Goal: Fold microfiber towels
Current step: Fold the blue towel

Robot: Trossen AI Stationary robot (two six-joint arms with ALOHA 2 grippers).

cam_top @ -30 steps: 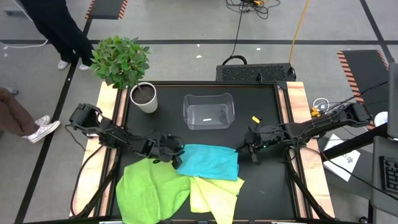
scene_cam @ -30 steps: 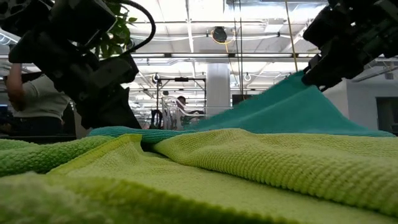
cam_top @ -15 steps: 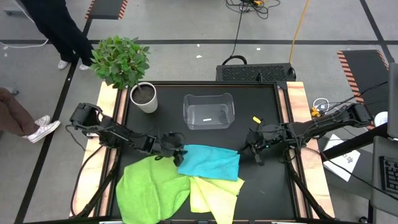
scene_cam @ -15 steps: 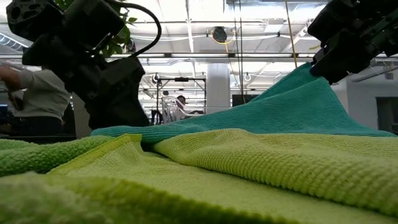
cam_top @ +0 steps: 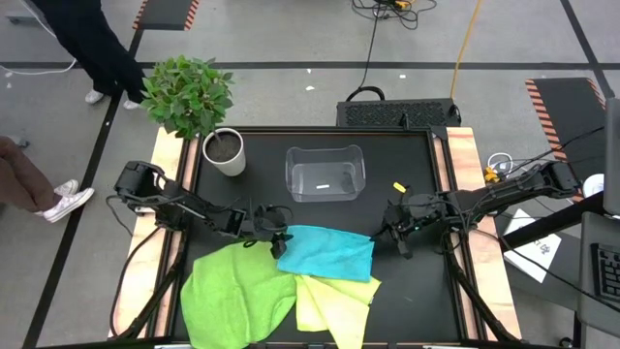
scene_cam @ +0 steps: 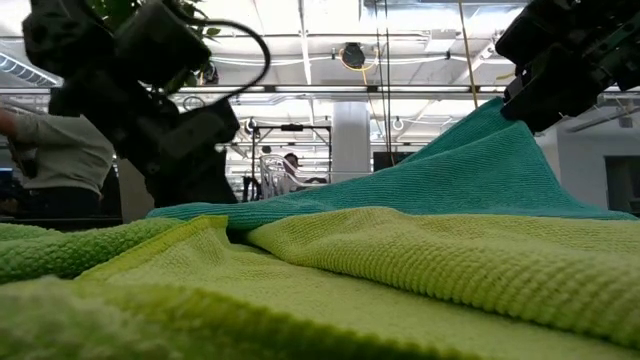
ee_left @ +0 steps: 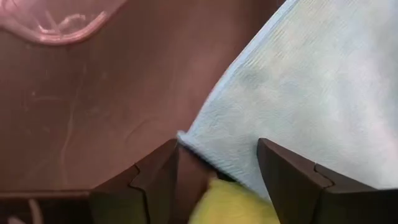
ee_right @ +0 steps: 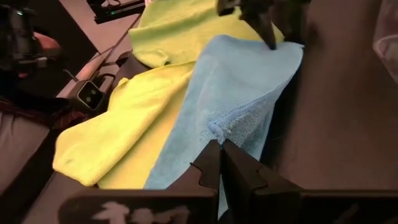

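Turquoise towel hangs pinched in right gripper, apparently; left gripper gapes at its corner.

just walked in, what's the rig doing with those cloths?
Folding towels. The turquoise towel lies on top of the bright green towel and the pale yellow-green towel at the table's near side. The right gripper is shut on the turquoise towel's right corner and holds it lifted. The left gripper is open at that towel's left corner, the cloth lying between its fingers, not clamped. The clear bin behind holds no towels.
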